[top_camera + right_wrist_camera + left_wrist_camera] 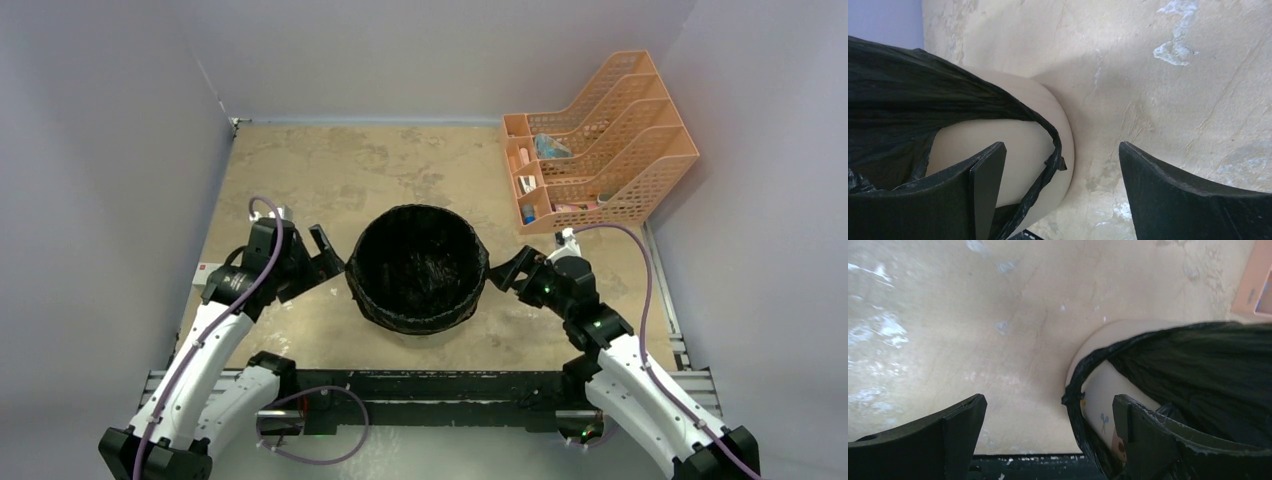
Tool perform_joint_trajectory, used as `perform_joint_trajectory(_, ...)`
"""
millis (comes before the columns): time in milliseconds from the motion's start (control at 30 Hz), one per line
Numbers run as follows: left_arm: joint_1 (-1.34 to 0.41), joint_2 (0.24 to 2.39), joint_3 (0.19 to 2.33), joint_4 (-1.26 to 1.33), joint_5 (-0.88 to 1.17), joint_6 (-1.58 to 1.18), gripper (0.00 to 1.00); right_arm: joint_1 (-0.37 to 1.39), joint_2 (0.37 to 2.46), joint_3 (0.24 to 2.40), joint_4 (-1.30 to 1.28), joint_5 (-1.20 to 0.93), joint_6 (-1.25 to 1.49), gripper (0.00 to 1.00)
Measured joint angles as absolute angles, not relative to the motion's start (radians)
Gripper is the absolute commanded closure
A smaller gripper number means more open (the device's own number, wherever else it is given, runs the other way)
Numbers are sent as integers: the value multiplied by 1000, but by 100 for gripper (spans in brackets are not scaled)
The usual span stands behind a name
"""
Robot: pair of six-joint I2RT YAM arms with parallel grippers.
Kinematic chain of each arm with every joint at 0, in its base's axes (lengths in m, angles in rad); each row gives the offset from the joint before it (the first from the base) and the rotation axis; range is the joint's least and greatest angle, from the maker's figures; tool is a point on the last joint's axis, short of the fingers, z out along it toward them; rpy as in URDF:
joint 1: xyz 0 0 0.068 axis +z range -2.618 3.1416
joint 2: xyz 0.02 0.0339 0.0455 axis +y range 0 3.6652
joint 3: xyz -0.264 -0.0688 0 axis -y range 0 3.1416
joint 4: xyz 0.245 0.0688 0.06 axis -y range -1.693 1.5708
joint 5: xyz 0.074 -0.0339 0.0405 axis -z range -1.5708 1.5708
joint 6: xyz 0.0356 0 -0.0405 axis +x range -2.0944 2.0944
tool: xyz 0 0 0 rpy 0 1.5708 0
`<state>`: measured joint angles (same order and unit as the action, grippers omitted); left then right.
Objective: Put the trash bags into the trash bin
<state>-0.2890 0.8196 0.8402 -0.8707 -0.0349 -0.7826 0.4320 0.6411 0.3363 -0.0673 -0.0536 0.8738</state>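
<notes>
On my overhead feed the mottled tan desk [300, 180] fills the floor of the grey-walled cell. At its middle stands the trash bin [1098, 390], upright and mouth up. The trash bag [417, 265] lines it: thin, glossy, crinkled black film sunk into the hollow and folded out over the rim, so from above I see almost nothing but black. Both wrist feeds show the bag's bunched edge riding partway down the outside, with smooth cream wall bare below it. On the left wrist feed that wall carries small printed marks.

The orange mesh organiser [620, 140] sits at the far right corner, well apart from the bin. Its stepped trays hold a few odds and ends, and the small front pockets hold bits too small for me to name.

The left end effector [325, 252] sits just beside the bin's left side, jaws wide apart, gripping nothing. The right end effector [508, 272] is at the bin's right side, jaws also apart and empty. The bag's edge shows between each pair of fingers.
</notes>
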Motion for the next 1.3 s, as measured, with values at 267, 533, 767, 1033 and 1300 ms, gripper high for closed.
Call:
perform_joint_trajectory(267,-288,802,799,-864,146,-782,3,432,651,336,-38,-189,876,18)
perform_joint_trajectory(533,-272,930,771,-745,251,-774,5,418,804,336,113,-284,899,19)
perform_joint_trajectory(767,-275,1083,788,-605,305,-765,3,424,893,385,134,-281,918,15)
perform_joint_trajectory(1033,-282,1035,781,-599,207,-798,0,432,769,433,36,-73,943,10)
perform_joint_trajectory(1300,-282,949,772,-705,65,-862,0,432,736,476,-43,67,923,9)
